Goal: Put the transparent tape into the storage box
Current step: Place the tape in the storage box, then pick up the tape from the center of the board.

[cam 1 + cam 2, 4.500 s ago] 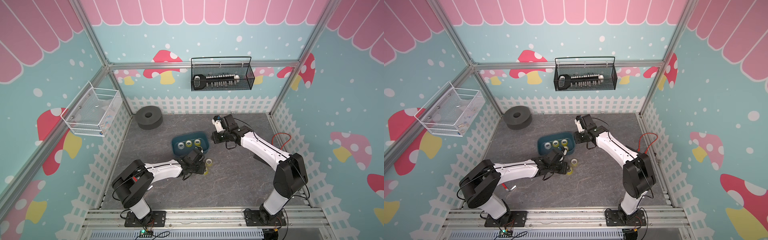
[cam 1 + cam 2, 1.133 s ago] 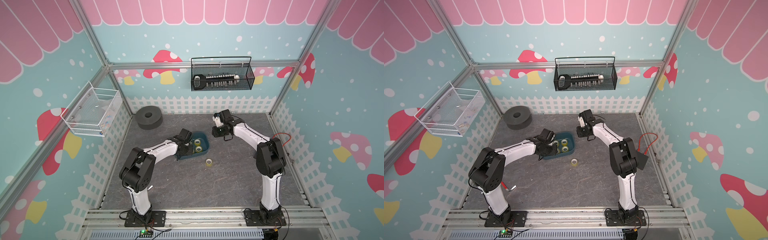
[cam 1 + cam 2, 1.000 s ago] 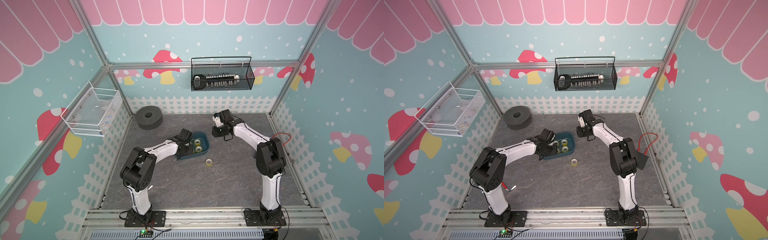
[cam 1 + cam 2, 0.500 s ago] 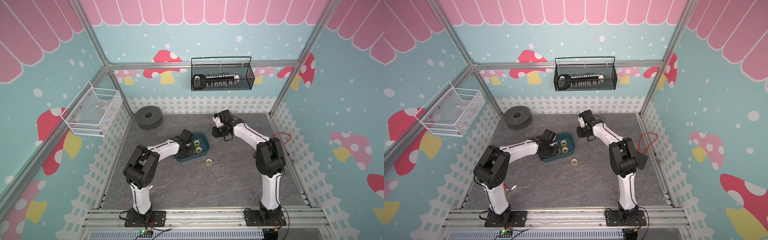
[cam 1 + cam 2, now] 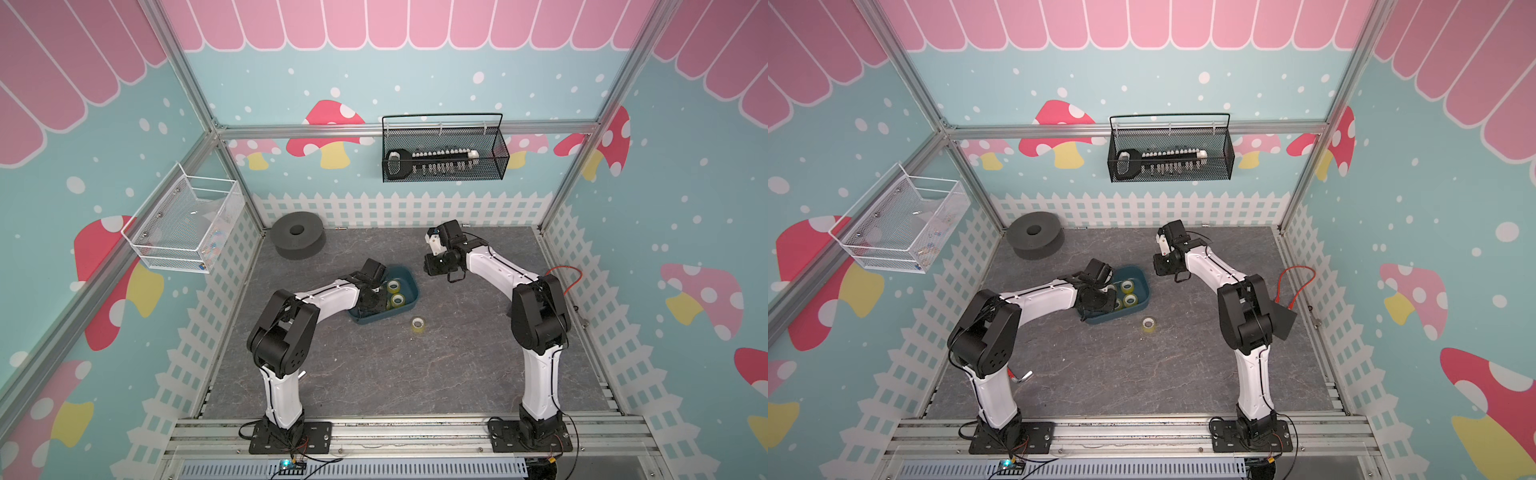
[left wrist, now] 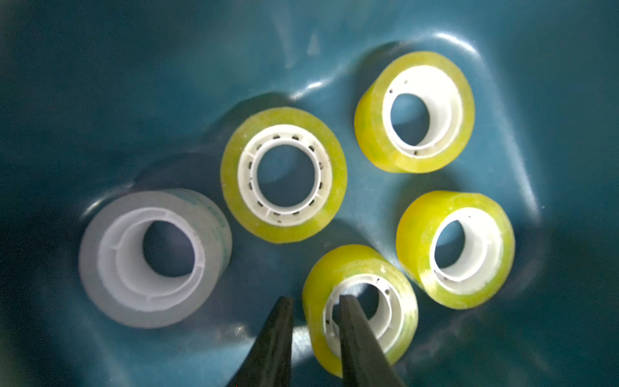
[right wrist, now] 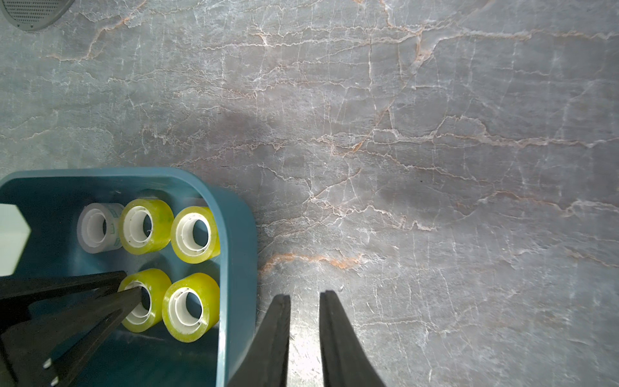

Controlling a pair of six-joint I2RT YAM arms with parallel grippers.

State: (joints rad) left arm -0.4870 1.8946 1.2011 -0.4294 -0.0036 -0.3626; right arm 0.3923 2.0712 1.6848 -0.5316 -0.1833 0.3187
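Note:
The storage box [image 5: 410, 279] is a shallow teal tub mid-table, also in the other top view [image 5: 1143, 277]. Inside lie several tape rolls: yellow ones and a clear grey roll [image 6: 90, 254]. My left gripper [image 6: 315, 300] reaches into the box [image 6: 134, 100], open, one finger in the white core of a yellow roll [image 6: 351, 258] and one outside, apart from it. Another yellow tape roll [image 5: 418, 325] lies on the table in front of the box. My right gripper [image 7: 304, 296] hangs just outside the box wall [image 7: 237, 234], narrowly open with nothing between its fingers.
A grey foam ring [image 5: 297, 235] sits at the back left. A black wire basket [image 5: 442, 153] hangs on the back wall and a white mesh basket [image 5: 183, 226] on the left wall. A red cable [image 5: 565, 276] loops at the right edge. White fence borders the floor.
My left gripper carried a yellow roll from the table into the box, then opened its jaws off that roll in the last second. The right gripper has moved lower beside the box.

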